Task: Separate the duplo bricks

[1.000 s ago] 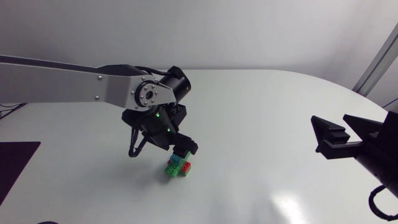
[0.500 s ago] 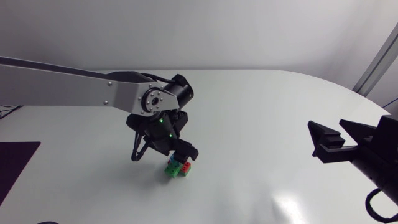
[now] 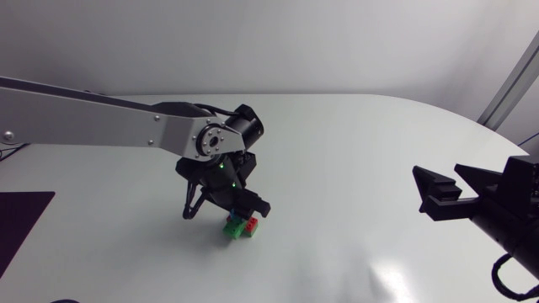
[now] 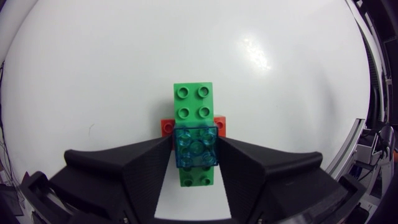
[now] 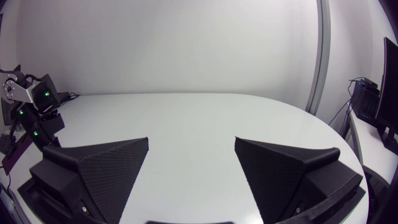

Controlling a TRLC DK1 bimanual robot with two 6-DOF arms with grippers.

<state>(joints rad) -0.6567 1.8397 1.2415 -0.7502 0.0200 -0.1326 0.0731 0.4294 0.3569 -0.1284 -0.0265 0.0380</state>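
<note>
Nothing apart yet: blue brick [image 4: 196,147] sits on green brick [image 4: 193,102], red brick [image 4: 166,126] underneath, one clump on the tabletop [image 4: 93,74]. My left tool [image 4: 195,149] pinches the blue brick, narrow. Right tool [image 5: 191,149] gapes wide, well apart. Every separation remains, I reckon.

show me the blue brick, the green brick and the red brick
blue brick [image 4: 196,147], left wrist view, its studded top face
green brick [image 4: 193,102], left wrist view, its uncovered studded end
red brick [image 4: 166,127], left wrist view, one exposed end
</note>
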